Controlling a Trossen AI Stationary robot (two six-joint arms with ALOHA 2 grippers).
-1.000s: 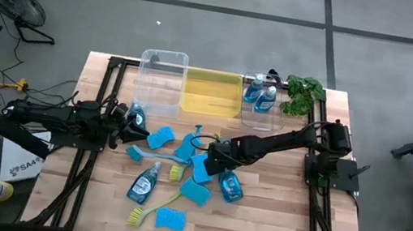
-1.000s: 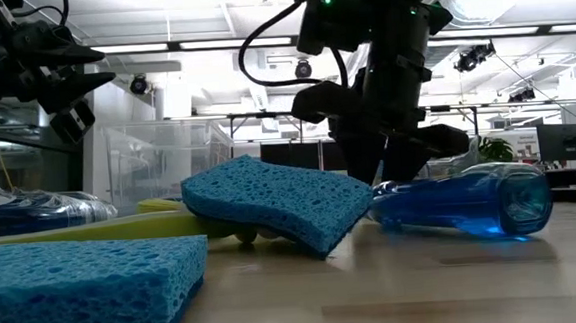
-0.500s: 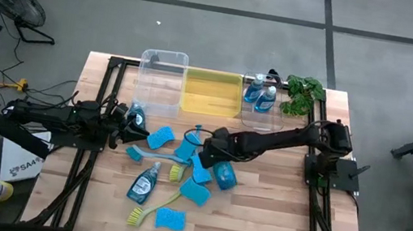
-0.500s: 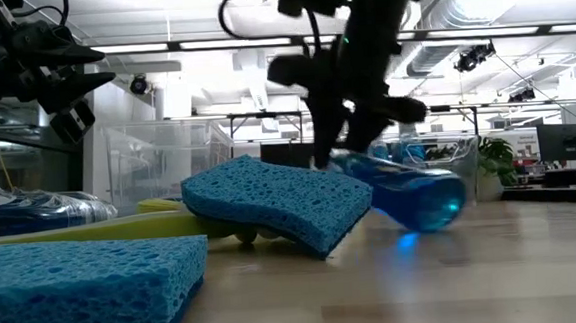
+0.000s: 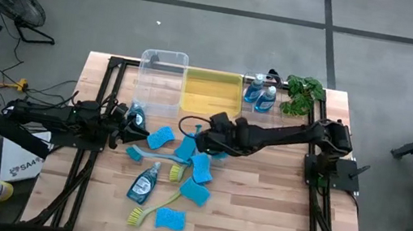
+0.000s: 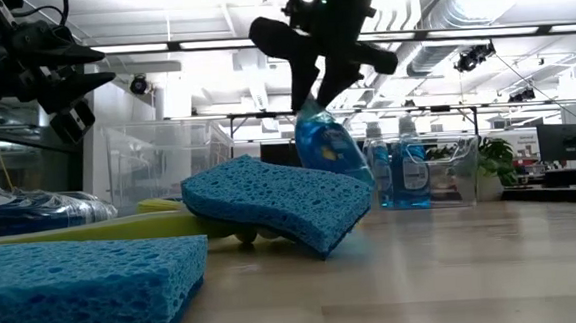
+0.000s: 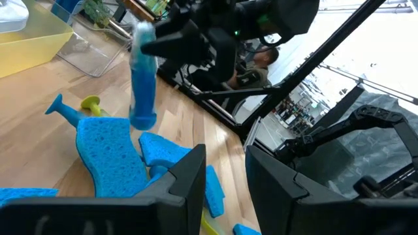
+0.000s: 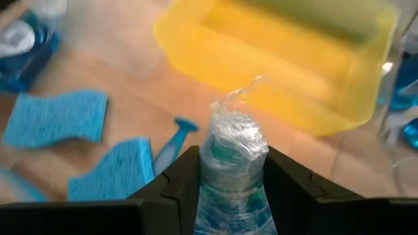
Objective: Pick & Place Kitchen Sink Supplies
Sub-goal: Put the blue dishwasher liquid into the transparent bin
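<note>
A small clear bottle of blue dish soap (image 6: pixel 329 151) hangs in the air over the middle of the table, with my right gripper (image 6: pixel 314 92) shut on it. Under it lie blue sponges (image 5: pixel 200 166) and a blue dish brush (image 5: pixel 141 155). Another soap bottle (image 5: pixel 143 181) and a yellow-green brush (image 5: pixel 147 211) lie nearer the front edge. At the table's left side my left gripper (image 5: pixel 139 128) points level and stands open, with nothing between its fingers (image 7: pixel 189 176). My right gripper pinches the bottle's narrow upper end (image 8: pixel 232 189) between its two fingers (image 8: pixel 179 176). It comes slanting down from the table's right. The bottle is lifted clear of the table and hangs tilted below the fingers, its wide base (image 6: pixel 347 170) lowest.
Along the far edge stand a clear bin (image 5: pixel 161 80), a yellow bin (image 5: pixel 212 92) and a second clear bin (image 5: pixel 261 107) holding two soap bottles. A green plant (image 5: pixel 304 93) sits at the far right. More sponges (image 5: pixel 170 219) lie near the front; the right half shows bare wood.
My right gripper has risen and gone toward the table's far left, its wrist turning as it went. The soap bottle, which lay on its side on the table, has been lifted clear and now hangs base down below the fingers.
</note>
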